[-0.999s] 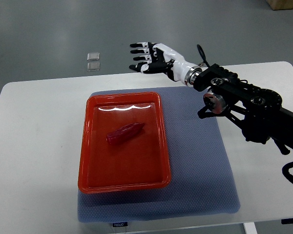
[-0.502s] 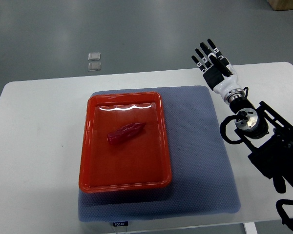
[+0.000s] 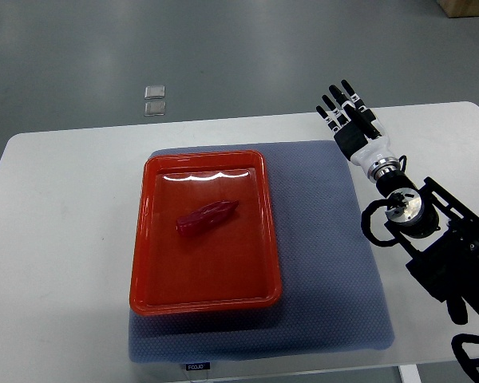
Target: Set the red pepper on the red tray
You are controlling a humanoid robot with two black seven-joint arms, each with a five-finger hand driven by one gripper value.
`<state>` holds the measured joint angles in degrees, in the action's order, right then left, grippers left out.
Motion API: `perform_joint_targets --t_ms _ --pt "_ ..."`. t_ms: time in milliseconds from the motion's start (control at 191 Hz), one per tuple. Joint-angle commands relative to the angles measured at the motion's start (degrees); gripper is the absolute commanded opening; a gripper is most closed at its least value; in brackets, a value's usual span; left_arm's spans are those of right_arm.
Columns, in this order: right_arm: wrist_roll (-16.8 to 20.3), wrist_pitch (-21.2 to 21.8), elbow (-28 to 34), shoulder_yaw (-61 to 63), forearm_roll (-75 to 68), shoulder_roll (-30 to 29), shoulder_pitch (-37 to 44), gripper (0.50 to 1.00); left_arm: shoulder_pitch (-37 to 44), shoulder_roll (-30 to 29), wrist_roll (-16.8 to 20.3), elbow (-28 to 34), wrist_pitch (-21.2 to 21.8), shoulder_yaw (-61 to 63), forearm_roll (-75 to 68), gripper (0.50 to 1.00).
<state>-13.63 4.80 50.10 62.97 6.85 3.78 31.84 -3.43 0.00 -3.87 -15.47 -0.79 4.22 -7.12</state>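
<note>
I count one pepper [image 3: 207,218] lying in one tray [image 3: 203,293] on the mat [image 3: 327,263]. My right hand [image 3: 351,124] sits at two o'clock of it, fingers straight, spread, holding nothing.

A white table [image 3: 64,207] carries a blue-grey mat [image 3: 323,263], the red tray [image 3: 203,297] resting on it.

Red pepper [image 3: 207,216] lying slantwise inside shallow red tray [image 3: 144,239], near its middle.
</note>
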Motion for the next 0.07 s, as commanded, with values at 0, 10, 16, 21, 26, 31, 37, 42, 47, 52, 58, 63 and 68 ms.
perform_joint_targets --t_ms 0,10,16,21,26,31,37,42,47,52,58,63,68 --pt "0.09 0.03 0.0 -0.13 0.0 0.0 -0.02 0.921 0.0 0.0 0.0 0.0 -0.01 0.0 0.0 1.0" --pt "0.0 0.03 0.0 -0.13 0.0 0.0 -0.02 0.921 0.0 0.0 0.0 0.0 -0.01 0.0 0.0 1.0" --pt "0.0 0.03 0.0 -0.13 0.0 0.0 -0.02 0.921 0.0 0.0 0.0 0.0 -0.01 0.0 0.0 1.0" --pt "0.0 0.03 0.0 -0.13 0.0 0.0 -0.02 0.921 0.0 0.0 0.0 0.0 -0.01 0.0 0.0 1.0" --pt "0.0 0.03 0.0 -0.13 0.0 0.0 -0.02 0.921 0.0 0.0 0.0 0.0 -0.01 0.0 0.0 1.0" --pt "0.0 0.03 0.0 -0.13 0.0 0.0 -0.02 0.921 0.0 0.0 0.0 0.0 -0.01 0.0 0.0 1.0" --pt "0.09 0.03 0.0 -0.13 0.0 0.0 -0.02 0.921 0.0 0.0 0.0 0.0 -0.01 0.0 0.0 1.0" --pt "0.09 0.03 0.0 -0.13 0.0 0.0 -0.02 0.921 0.0 0.0 0.0 0.0 -0.01 0.0 0.0 1.0" --pt "0.0 0.03 0.0 -0.13 0.0 0.0 -0.02 0.921 0.0 0.0 0.0 0.0 -0.01 0.0 0.0 1.0" --pt "0.0 0.03 0.0 -0.13 0.0 0.0 -0.02 0.921 0.0 0.0 0.0 0.0 -0.01 0.0 0.0 1.0" --pt "0.0 0.03 0.0 -0.13 0.0 0.0 -0.11 0.921 0.0 0.0 0.0 0.0 -0.01 0.0 0.0 1.0" --pt "0.0 0.03 0.0 -0.13 0.0 0.0 -0.11 0.921 0.0 0.0 0.0 0.0 -0.01 0.0 0.0 1.0" --pt "0.0 0.03 0.0 -0.22 0.0 0.0 -0.11 0.921 0.0 0.0 0.0 0.0 -0.01 0.0 0.0 1.0"
